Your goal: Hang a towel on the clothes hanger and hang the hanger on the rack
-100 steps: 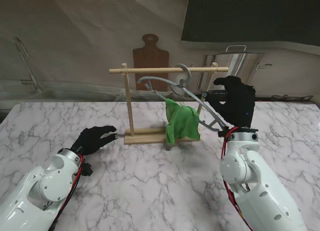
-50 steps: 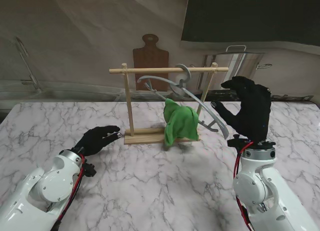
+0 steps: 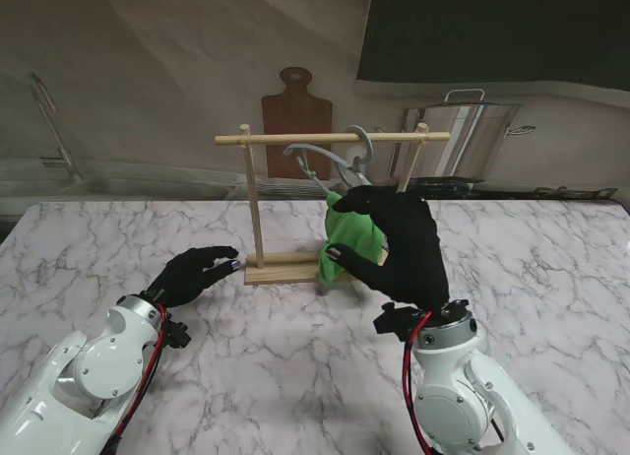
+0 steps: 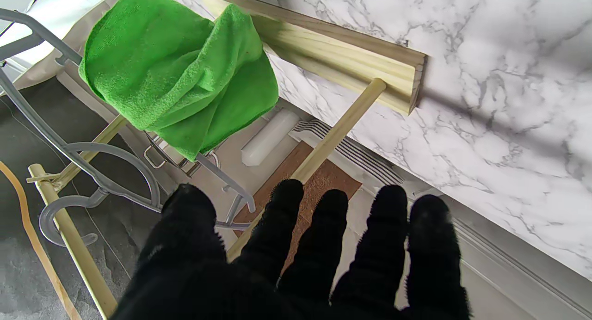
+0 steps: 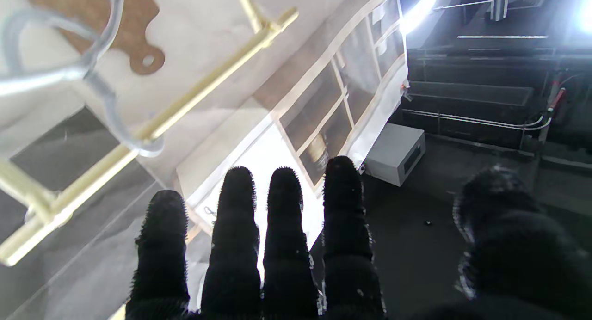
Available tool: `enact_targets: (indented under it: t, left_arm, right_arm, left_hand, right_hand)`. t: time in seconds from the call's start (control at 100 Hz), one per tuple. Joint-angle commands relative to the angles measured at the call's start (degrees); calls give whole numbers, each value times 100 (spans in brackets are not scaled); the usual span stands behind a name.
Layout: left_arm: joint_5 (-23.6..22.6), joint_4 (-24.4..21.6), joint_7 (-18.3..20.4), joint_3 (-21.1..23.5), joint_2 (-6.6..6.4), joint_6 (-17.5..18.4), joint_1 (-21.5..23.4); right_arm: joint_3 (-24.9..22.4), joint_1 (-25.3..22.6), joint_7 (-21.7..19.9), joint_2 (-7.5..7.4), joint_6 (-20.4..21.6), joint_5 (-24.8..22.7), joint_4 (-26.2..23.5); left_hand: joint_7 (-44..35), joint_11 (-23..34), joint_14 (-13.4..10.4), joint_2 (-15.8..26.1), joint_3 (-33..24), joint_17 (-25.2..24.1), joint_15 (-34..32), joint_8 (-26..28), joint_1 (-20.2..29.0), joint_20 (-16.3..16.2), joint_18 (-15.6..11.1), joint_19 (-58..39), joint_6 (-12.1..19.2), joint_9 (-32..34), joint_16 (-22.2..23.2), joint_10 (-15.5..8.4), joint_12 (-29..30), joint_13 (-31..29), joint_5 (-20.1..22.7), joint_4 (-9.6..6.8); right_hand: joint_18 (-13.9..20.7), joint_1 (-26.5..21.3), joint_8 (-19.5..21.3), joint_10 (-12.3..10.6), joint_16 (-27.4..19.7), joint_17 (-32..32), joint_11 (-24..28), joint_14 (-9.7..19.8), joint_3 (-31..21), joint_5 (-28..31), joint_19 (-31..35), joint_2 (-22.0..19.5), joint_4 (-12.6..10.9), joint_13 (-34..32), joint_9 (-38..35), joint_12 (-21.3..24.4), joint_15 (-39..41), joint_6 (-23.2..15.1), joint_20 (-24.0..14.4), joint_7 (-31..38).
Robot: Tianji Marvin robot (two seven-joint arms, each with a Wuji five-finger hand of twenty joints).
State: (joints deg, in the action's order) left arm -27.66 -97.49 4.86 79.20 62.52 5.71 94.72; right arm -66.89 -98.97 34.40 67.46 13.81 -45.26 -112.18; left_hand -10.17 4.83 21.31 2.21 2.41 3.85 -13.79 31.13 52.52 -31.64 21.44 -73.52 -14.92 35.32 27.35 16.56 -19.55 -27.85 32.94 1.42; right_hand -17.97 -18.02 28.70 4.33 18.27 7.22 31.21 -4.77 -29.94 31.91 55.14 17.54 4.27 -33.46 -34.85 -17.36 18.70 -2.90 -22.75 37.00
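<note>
From the stand's view, the wooden rack [image 3: 295, 268] stands on the marble table [image 3: 295, 376], and the grey hanger [image 3: 340, 164] hangs by its hook from the top rail [image 3: 295, 138]. The green towel [image 3: 354, 233] is draped over the hanger's lower bar, bunched and drooping toward the rack's base. The right hand [image 3: 399, 253] is raised in front of the towel, fingers spread and gripping nothing. The left hand [image 3: 192, 273] is held above the table just beside the base's left end, fingers loosely apart, also holding nothing.

In the left wrist view, the towel [image 4: 180, 75] looks soft, fluffy and light; I'd guess it slides easily on the smooth plastic bar, so any fixing is best done by pinching a fold near the bar. The hanger [image 4: 92, 172] looks thin, stiff and light, likely to swing if nudged; its shoulder or the neck by the hook seems the sensible place to take it. The left fingers [image 4: 286, 227] are splayed and free, near the rack's upright [image 4: 333, 135] without touching it as far as I can tell.

In the right wrist view, the fingers [image 5: 240, 218] are straight and apart with nothing between them, and the hook [image 5: 111, 107] is looped over the rail [image 5: 185, 107], blurred.

I can read no brand, label or writing anywhere
</note>
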Motion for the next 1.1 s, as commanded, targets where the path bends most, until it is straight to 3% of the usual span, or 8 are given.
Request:
enact_targets:
  t: [0.0,0.29,0.56,0.87,1.09]
  left_arm:
    - [55,-2,75,-9,22,26,18]
    - [142,11,46,-5,34,87,22]
    - [250,31,75,-56,37,111,-1]
    - [564,239,66,-349,72,52,-195]
    - [600,454,-92,-565,113,53,-341]
  right_arm:
    - [160,10,-75,74,-51,161,130]
    - [676,319,-1039,48,-507,936,589]
    - [1001,630,-1358,92,-1114,1411,1223]
    - [714,699,-2056,-40,-1048,1707,1753]
    - [302,470,-2048,-61,-989,1733,1955]
  left_hand:
    - [-44,9,-62,350,-14,39,-5,-52,135,-96,97,4034,-11,-35,-75,-18,63,97,38,-11]
    - [-39,12,-67,355,-14,50,-13,-48,140,-127,92,4014,-6,-6,-71,-33,55,84,33,-12]
    - [-34,8,-66,361,-11,63,-18,-47,138,-142,93,3999,2,-9,-68,-36,52,73,20,-13]
    - [-23,-1,-89,377,-14,63,-30,-49,141,-189,70,3914,-5,-75,-55,-58,50,89,-15,-15]
    - [-31,13,-121,403,-19,50,-58,-40,162,-217,37,3841,-18,-62,-35,-87,31,84,-30,-22]
  right_hand:
    - [90,-34,-101,-27,-58,1,-139,84,-27,165,-119,-231,-105,-123,-34,56,-140,-172,60,-169]
    - [98,-75,-106,-23,-64,-69,-204,81,46,-130,-203,-322,-113,22,240,61,-244,-133,107,-326]
    - [123,-94,-72,-13,-56,-81,-155,91,108,-314,-240,-378,-121,70,390,33,-265,-111,112,-349]
    - [217,-59,-27,-116,-73,-106,-89,163,167,-517,-283,-508,-114,221,556,9,-315,-295,93,-308]
    - [226,-128,-52,-274,-118,-84,-151,214,167,-439,-307,-578,-96,193,411,53,-372,-563,81,-305]
